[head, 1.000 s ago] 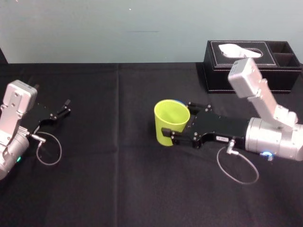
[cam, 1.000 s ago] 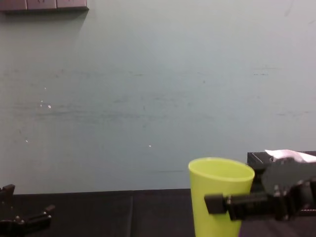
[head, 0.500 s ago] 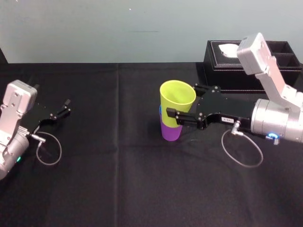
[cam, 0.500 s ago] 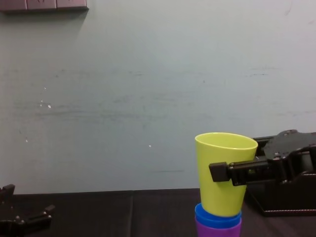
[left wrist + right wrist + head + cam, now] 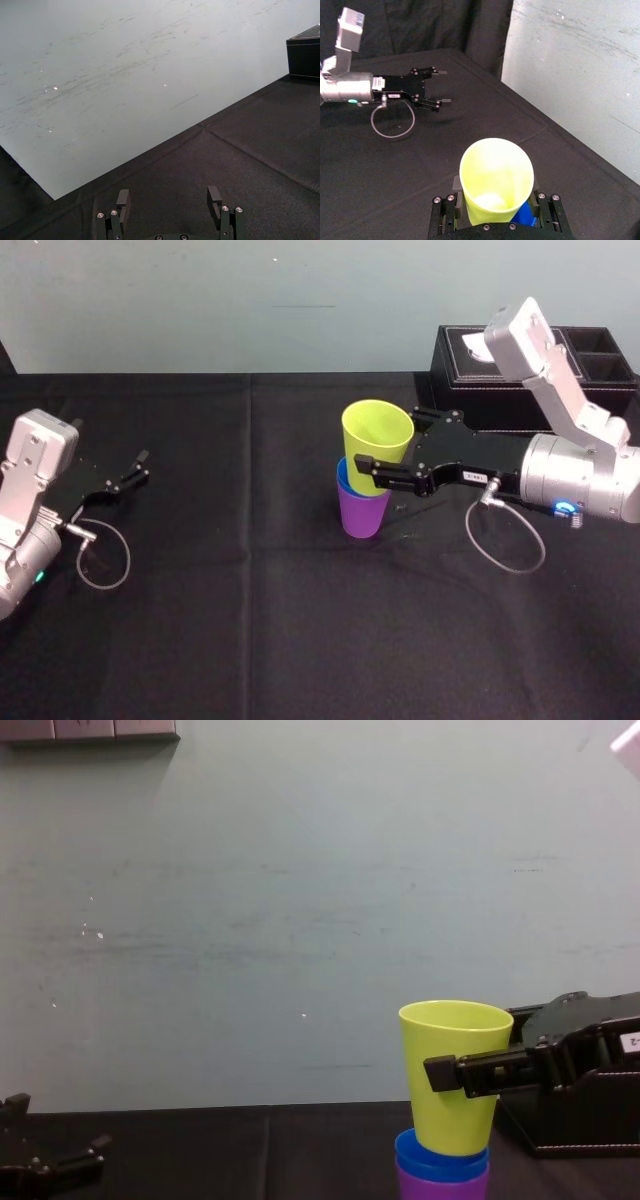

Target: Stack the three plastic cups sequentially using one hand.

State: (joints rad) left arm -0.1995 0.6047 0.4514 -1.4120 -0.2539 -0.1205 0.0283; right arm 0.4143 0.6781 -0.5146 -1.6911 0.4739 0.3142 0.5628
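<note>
**Right arm** (image 5: pixel 580 480): I see the silver forearm reaching in level from the right, with the wrist in line behind the gripper.

**Right gripper** (image 5: pixel 390 445): black, with blocky jointed fingers (image 5: pixel 470 1072). One finger lies on each side of the yellow-green tapered plastic cup (image 5: pixel 377 435), and together they clamp it at mid-height.

**Left arm** (image 5: pixel 25 505): parked at the left edge, forearm low.

**Left gripper** (image 5: pixel 138 467): I read its fingers as spread apart, tips pointing towards the middle.

Likely a robotics lab: black-clothed table (image 5: pixel 300 640) against a bare, scuffed pale wall (image 5: pixel 200 300).
</note>
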